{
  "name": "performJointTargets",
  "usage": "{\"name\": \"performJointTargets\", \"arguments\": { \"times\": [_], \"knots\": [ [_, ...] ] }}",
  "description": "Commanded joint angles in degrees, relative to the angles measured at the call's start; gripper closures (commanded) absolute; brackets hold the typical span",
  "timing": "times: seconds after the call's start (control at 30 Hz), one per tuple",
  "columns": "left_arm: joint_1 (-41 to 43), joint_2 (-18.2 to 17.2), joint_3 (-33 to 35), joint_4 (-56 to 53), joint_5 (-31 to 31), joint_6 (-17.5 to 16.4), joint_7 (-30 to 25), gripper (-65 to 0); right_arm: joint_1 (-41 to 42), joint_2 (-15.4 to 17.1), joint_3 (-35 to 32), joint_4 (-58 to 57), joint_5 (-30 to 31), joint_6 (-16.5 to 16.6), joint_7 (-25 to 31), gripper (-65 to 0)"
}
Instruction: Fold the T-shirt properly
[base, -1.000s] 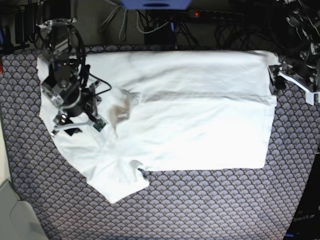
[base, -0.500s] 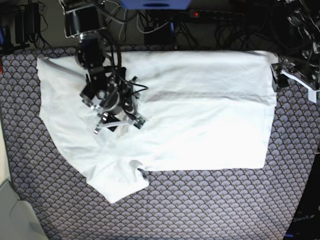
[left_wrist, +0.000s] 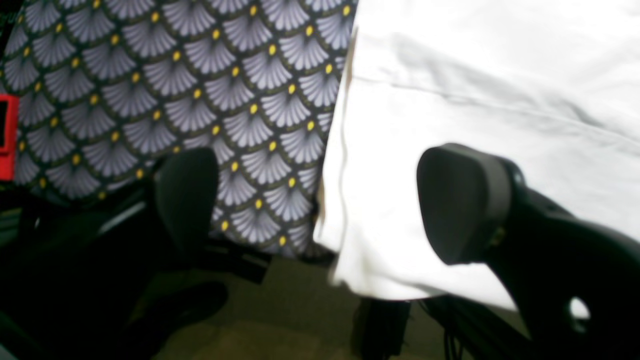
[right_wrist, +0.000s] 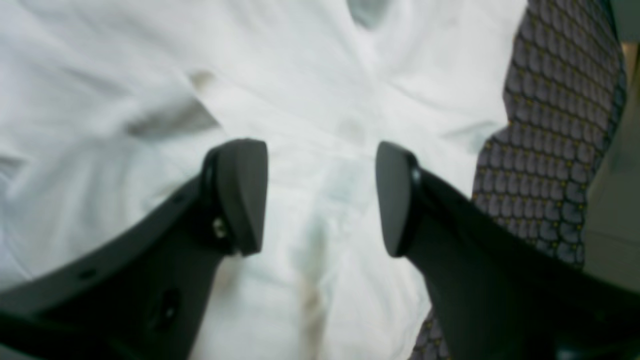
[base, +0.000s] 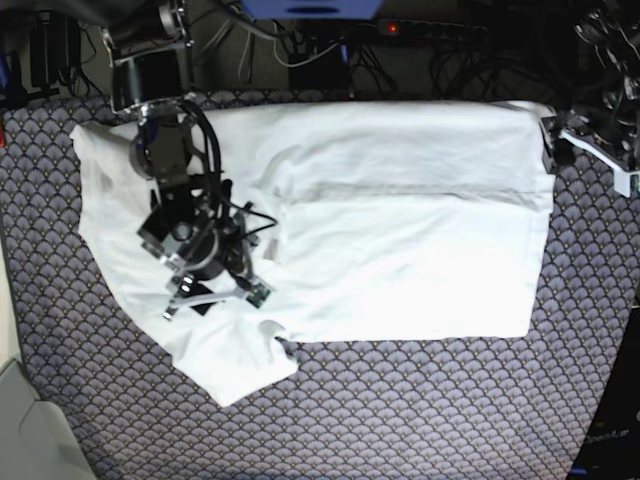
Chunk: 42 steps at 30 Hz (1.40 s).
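Observation:
The white T-shirt (base: 390, 230) lies spread on the patterned table cloth (base: 420, 410), with one sleeve (base: 235, 365) pointing to the lower left. My right gripper (base: 213, 293) hovers over the shirt's left part, near that sleeve. In the right wrist view it (right_wrist: 320, 200) is open with white fabric (right_wrist: 125, 75) between its fingers. My left gripper (base: 553, 145) is at the shirt's upper right corner. In the left wrist view it (left_wrist: 325, 200) is open and astride the shirt's edge (left_wrist: 450, 100), which hangs a little over the table edge. It holds nothing.
A power strip (base: 420, 28) with a red light and loose cables lie beyond the table's far edge. A grey object (base: 30, 430) sits at the bottom left corner. The patterned cloth shows in the left wrist view (left_wrist: 150, 75) and the right wrist view (right_wrist: 550, 150).
My right gripper swung right over the shirt's collar area, then moved down and left toward the lower sleeve. The raised fold near the collar now lies flatter. The left arm barely moved.

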Motion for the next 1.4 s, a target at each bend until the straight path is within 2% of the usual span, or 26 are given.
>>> {"name": "performJointTargets", "arguments": {
  "times": [0.0, 0.17, 0.27, 0.4, 0.57, 0.73, 0.83, 0.97, 1.13, 1.37],
  "knots": [
    [-1.3, -0.8, -0.2, 0.8, -0.6, -0.2, -0.8, -65.0, 1.3, 0.6, 1.7, 1.2, -0.3, -0.3, 0.7, -35.3],
    [-3.9, -0.9, -0.1, 1.1, -0.5, -0.2, -0.4, -65.0, 4.2, 2.9, 12.5, -0.3, 2.1, -0.3, 0.8, -35.4],
    [-7.3, -1.9, 2.1, 0.5, 1.2, 0.3, -0.4, -65.0, 7.2, 6.3, 15.7, -6.3, 6.2, -0.3, 0.5, -35.4],
    [-12.4, -2.9, 9.7, 0.4, 11.0, 0.3, -0.4, -65.0, 10.7, 8.8, 16.0, -14.3, 8.0, -0.3, 0.8, -35.4],
    [-21.5, -2.7, 16.0, -3.5, 20.9, 0.3, -0.4, -65.0, 14.8, 8.8, 16.0, -18.7, 8.0, -0.3, 2.0, -35.5],
    [-29.5, -2.7, 19.4, -12.7, 25.4, 0.1, -0.9, -65.0, 19.6, 8.8, 15.9, -24.6, 8.0, -0.3, 3.4, -35.5],
    [-34.2, -2.8, 20.9, -19.1, 26.6, 0.1, -1.2, -65.0, 23.8, 8.8, 15.9, -31.2, 8.0, -0.3, 6.1, -35.5],
    [-40.2, -2.8, 23.5, -29.3, 28.3, 0.3, -6.4, -65.0, 29.2, 8.0, 16.0, -40.6, 8.0, -0.3, 9.7, -35.5],
    [-45.4, -2.7, 25.8, -40.2, 31.2, 0.3, -13.3, -65.0, 32.5, 7.9, 16.1, -46.6, 8.0, -0.3, 13.0, -35.5],
    [-56.3, -2.9, 26.3, -62.7, 31.6, 0.4, -24.4, -65.0, 32.9, 8.1, 16.0, -52.2, 8.0, -0.3, 19.7, -35.5]
  ]
}}
